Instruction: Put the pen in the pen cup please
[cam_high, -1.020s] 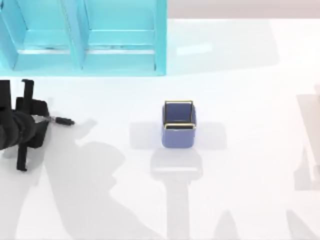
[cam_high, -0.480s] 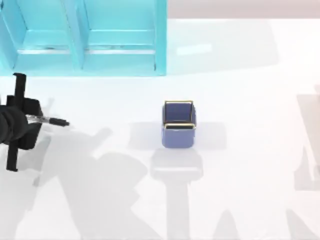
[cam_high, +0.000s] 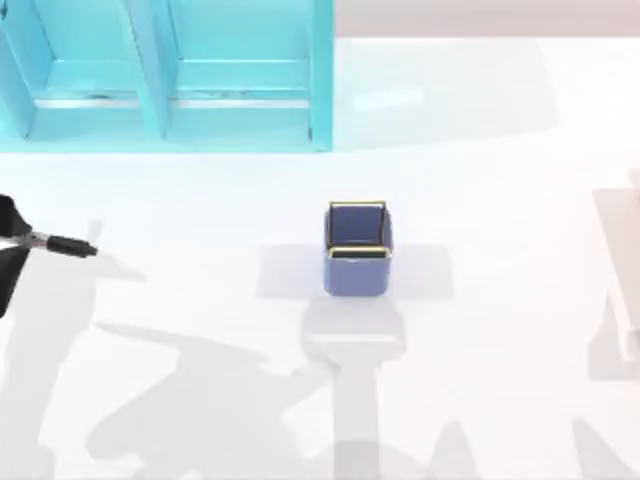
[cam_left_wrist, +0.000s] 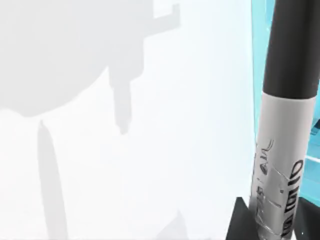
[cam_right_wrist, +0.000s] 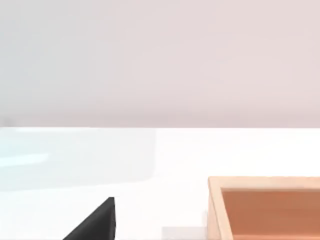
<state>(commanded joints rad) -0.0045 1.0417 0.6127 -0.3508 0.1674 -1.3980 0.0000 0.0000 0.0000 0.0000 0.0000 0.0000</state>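
Level, pen (cam_high: 62, 245) lying left-right, black end toward cup (cam_high: 357, 250)

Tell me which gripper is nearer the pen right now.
Left. The left gripper at the table's left edge holds the pen, well left of the pen cup. The right gripper is parked off toward the right.

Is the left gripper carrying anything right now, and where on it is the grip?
Yes: the left gripper holds the pen near its printed barrel, at the table's left edge. The black end sticks out toward the pen cup.
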